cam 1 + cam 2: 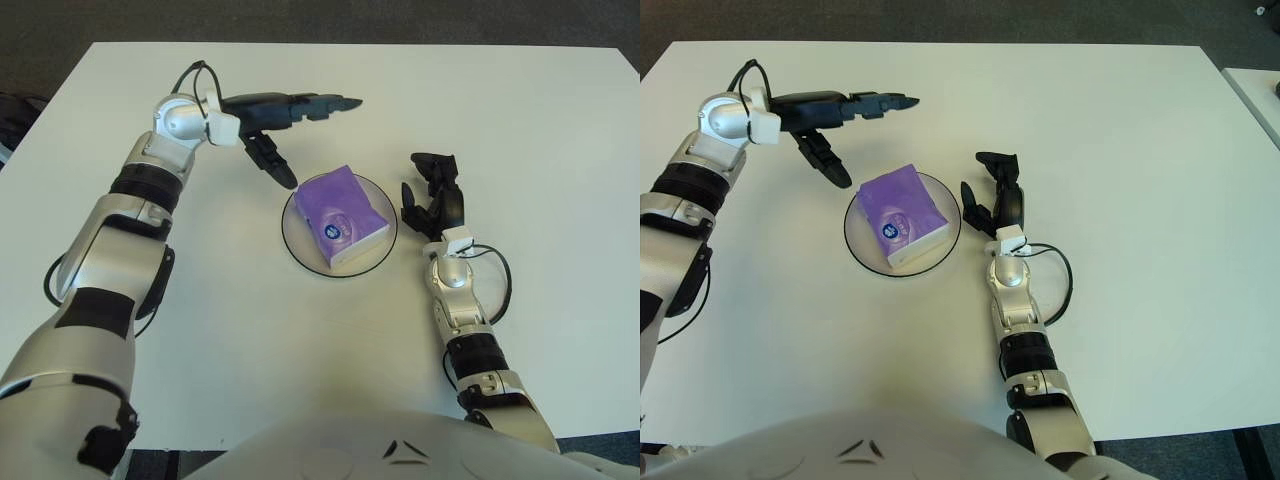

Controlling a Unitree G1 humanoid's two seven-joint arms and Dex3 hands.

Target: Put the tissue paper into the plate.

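1. I see my left hand [285,125] out over the white table [560,130], up and to the left of the plate, well clear of everything.
2. Its fingers are spread apart and hold nothing: two point straight out to the right, and the third [277,165] hangs down toward the plate's far-left rim without touching it.
3. The tissue paper [342,216], a purple pack with a white underside, lies just below and to the right of that hand, inside the clear round plate [292,243].
4. The pack sits at a slant, tilted, with its lower right corner reaching the plate's rim on the side toward my right hand.
5. My right hand [436,195] shows just to the right of the plate, palm side turned toward it, close to the rim but apart from it.
6. Its fingers are loosely curled and open, gripping nothing; the pack is to its left, not in contact.
7. I cannot tell whether the right hand touches the table beneath it; the forearm runs back toward my body along the lower right.
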